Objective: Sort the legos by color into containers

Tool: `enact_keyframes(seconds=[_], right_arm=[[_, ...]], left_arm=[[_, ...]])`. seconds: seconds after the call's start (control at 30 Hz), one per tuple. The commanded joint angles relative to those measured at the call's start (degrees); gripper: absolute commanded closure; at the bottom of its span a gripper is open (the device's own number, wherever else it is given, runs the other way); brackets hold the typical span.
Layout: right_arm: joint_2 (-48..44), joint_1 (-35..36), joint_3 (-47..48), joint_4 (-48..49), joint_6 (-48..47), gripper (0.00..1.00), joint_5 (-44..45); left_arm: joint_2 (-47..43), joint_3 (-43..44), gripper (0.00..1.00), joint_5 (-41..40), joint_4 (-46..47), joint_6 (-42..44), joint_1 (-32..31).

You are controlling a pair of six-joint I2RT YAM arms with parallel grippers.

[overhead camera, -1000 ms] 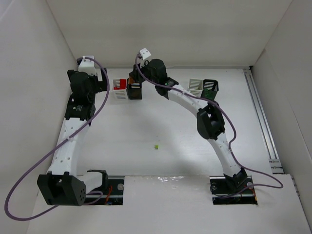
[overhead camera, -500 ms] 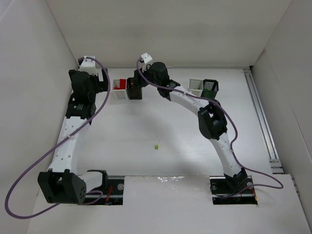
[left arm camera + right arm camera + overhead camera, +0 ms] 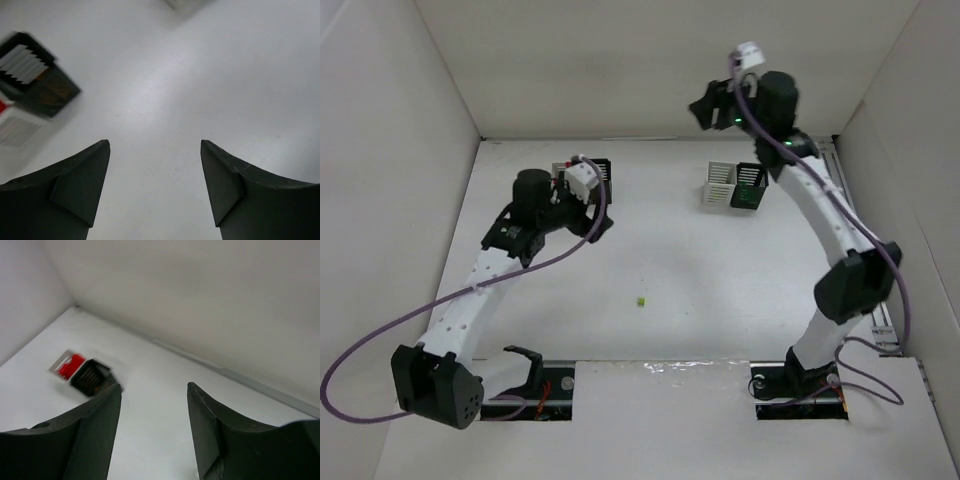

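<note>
One yellow-green lego point(image 3: 641, 301) lies alone on the table between the arms. The left bin pair sits at the back left. Its black bin point(image 3: 601, 166) shows beside my left gripper point(image 3: 592, 200), which hides most of the white one. In the left wrist view the gripper point(image 3: 154, 145) is open and empty over bare table, with the black bin point(image 3: 41, 86) holding orange and the white bin point(image 3: 11, 131) with red at the left. My right gripper point(image 3: 703, 107) is raised high near the back wall, open and empty point(image 3: 154, 386). It sees the red-filled white bin point(image 3: 69, 365) and the black bin point(image 3: 92, 378).
The right bin pair stands at the back right: a white bin point(image 3: 718, 184) and a black bin point(image 3: 750, 186) with green inside. White walls enclose the table on three sides. A metal rail point(image 3: 855, 240) runs along the right edge.
The right arm has swung up and right, away from the left bin pair, to high by the back wall. The left gripper has moved right and now covers the left pair.
</note>
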Motion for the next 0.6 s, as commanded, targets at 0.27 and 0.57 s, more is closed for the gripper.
enact_keyframes(seconds=[0.27,0.57], right_arm=[[-23.2,-18.2,-25.7,-4.7,-0.3,0.39,-3.3],[-26.7,-21.1,-28.1,-5.3,0.2,0.39,-3.9]], left_arm=[[2.9,-13.1,0.38,-3.6,4.0,-15.5,-16.2],[18.7,-4.0,0.39,-13.3,-5.9,-14.1,-31.7]])
